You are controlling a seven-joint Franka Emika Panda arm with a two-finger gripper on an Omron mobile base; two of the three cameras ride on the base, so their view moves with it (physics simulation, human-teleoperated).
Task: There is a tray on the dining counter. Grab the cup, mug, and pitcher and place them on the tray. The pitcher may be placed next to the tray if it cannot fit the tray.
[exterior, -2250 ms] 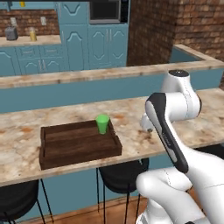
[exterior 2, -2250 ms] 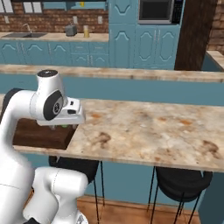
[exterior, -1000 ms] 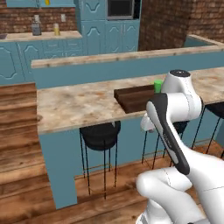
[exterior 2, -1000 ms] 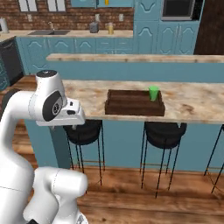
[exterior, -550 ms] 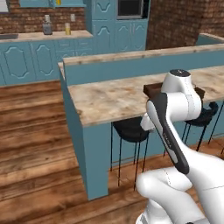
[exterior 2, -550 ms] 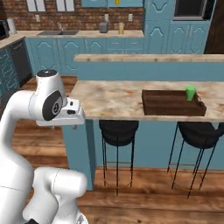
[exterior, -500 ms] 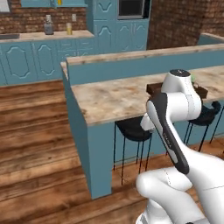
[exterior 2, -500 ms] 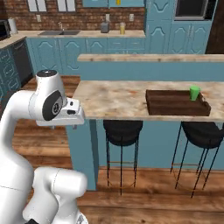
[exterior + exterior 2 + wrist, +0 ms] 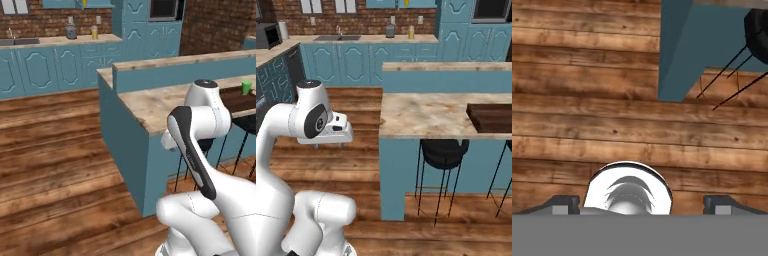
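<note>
- We see the cup (image 9: 246, 87) standing on the tray (image 9: 239, 99), at the dining counter's (image 9: 160, 101) far right.
- Our gripper (image 9: 641, 204) hangs over wood floor (image 9: 587, 125) beside that counter, fingers spread wide, holding nothing.

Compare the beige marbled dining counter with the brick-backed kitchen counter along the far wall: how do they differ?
The beige marbled dining counter stands free on the wooden floor with black stools beneath; the brick-backed kitchen counter runs along the wall on panelled cabinets. The dining counter carries the dark brown wooden tray with the green cup; the kitchen counter holds a sink and small items. Both have teal bases.
</note>
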